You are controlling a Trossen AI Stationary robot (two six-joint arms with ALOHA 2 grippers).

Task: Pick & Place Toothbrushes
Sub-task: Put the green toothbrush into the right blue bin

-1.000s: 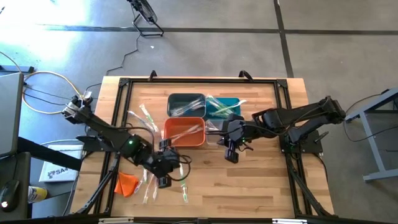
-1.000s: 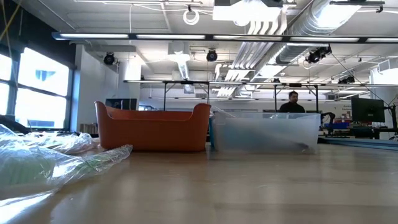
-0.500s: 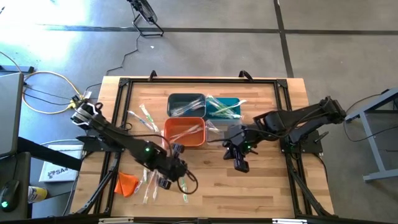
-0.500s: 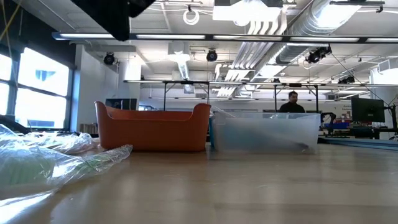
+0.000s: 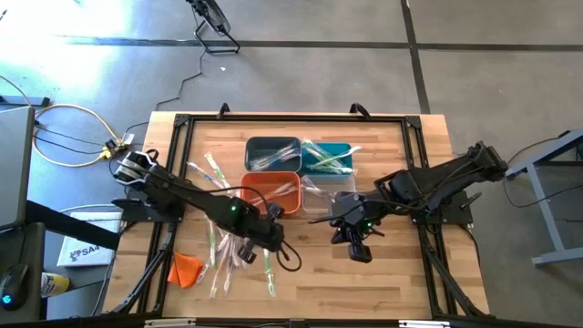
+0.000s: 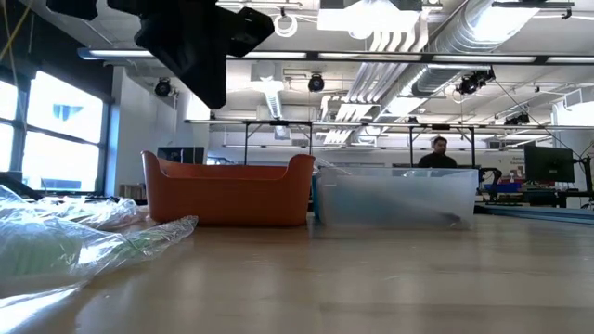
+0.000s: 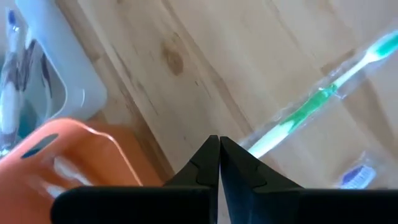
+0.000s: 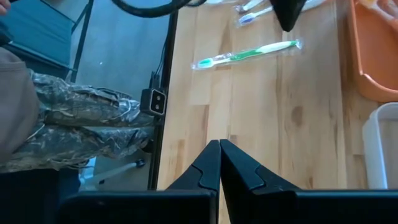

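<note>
There are four bins: a dark grey bin (image 5: 271, 151), a teal bin (image 5: 327, 157), an orange bin (image 5: 271, 194) and a clear bin (image 5: 318, 198). One orange cloth lump (image 5: 185, 268) lies on the table. The wrapped toothbrushes (image 5: 219, 251) overlap too much to count exactly.

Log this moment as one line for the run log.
left gripper: shut, empty, over green toothbrush | right gripper: shut, empty, over bare table | orange bin: toothbrushes inside

Bins (image 5: 273, 193) block centre — front-right tabletop (image 5: 401, 282) clear.
</note>
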